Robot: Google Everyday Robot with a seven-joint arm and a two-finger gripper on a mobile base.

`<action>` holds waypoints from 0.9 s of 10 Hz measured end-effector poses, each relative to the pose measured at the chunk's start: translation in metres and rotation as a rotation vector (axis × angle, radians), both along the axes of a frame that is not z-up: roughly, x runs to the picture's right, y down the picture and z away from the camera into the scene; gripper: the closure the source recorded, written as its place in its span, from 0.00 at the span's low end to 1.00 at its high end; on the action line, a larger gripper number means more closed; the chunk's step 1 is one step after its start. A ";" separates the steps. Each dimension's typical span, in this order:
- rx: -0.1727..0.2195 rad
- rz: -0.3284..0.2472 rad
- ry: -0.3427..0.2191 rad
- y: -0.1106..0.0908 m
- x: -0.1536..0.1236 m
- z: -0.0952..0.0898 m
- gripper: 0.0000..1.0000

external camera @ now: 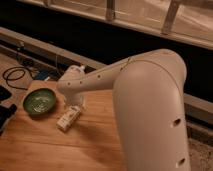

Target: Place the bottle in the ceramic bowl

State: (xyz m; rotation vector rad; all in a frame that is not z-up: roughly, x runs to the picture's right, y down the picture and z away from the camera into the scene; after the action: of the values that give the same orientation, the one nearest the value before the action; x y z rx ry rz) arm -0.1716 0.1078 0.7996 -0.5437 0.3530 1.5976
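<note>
- One arm (pixel 150 110): smooth white rounded shells, a big bulbous segment filling the right of the frame, a slimmer tube dotted with small dark holes reaching toward the left centre.
- One gripper (pixel 75 103), at the end of that tube, left of centre, pointing down over the table and largely tucked under the wrist; fingers spread wide, not closed.
- One bottle (pixel 68 119): small, elongated, whitish-cream with a pale label; lies flat on the wood at a slant, left of centre, upper end just under the gripper, lower end toward the bottom left. Sits outside the bowl, just beside it on the right.
- One ceramic bowl (pixel 40 102): round, shallow, glossy green glaze, darker rim; stands upright at the left of the frame.
- One table (pixel 60 150): light wood, visible grain in planks, across the lower left.
- One dark cable (pixel 14 75), looped, at the left edge above the table.
</note>
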 end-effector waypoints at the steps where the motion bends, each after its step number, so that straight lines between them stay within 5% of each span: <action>1: -0.010 0.005 -0.002 0.002 -0.004 0.004 0.35; 9: -0.121 0.015 0.010 0.040 -0.038 0.049 0.35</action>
State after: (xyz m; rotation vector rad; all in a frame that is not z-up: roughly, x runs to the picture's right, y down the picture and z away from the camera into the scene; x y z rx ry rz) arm -0.2097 0.1482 0.8489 -0.6324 0.4557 1.6012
